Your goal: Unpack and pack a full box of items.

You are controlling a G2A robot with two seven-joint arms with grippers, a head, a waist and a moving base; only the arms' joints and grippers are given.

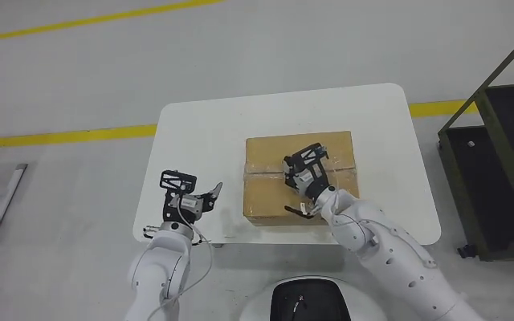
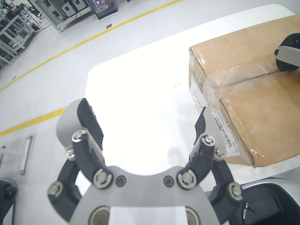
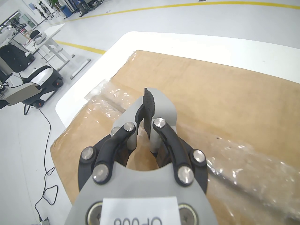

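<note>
Closed cardboard box (image 1: 269, 193) on the white table (image 1: 201, 132), with both grippers shown. The box is set right of the table's middle. Its long axis runs side to side, parallel to the table's near edge. Its flaps are down and sealed by a strip of clear tape (image 1: 265, 170) along the centre seam, and that seam follows the same long axis from one short end to the other.

The right gripper (image 1: 305, 156) is held over the box top, at or just beside the seam and a little left of its midpoint. Its fingers are pressed together with nothing between them. Whether the tips touch the tape cannot be told. In the right wrist view the closed tips (image 3: 147, 99) are aimed across the tape (image 3: 110, 104) toward the box's far side.

The left gripper (image 1: 197, 183) is held over bare table off the box's left short end. Its jaws are spread wide and hold nothing, and it is clear of the cardboard. The labelled end face (image 2: 225, 129) lies just beside its right-hand finger in the left wrist view.

The seam is judged to be the feature on which opening depends. The right arm is the nearer, already above it. Any stroke would be made along the box's long axis, not across it.
</note>
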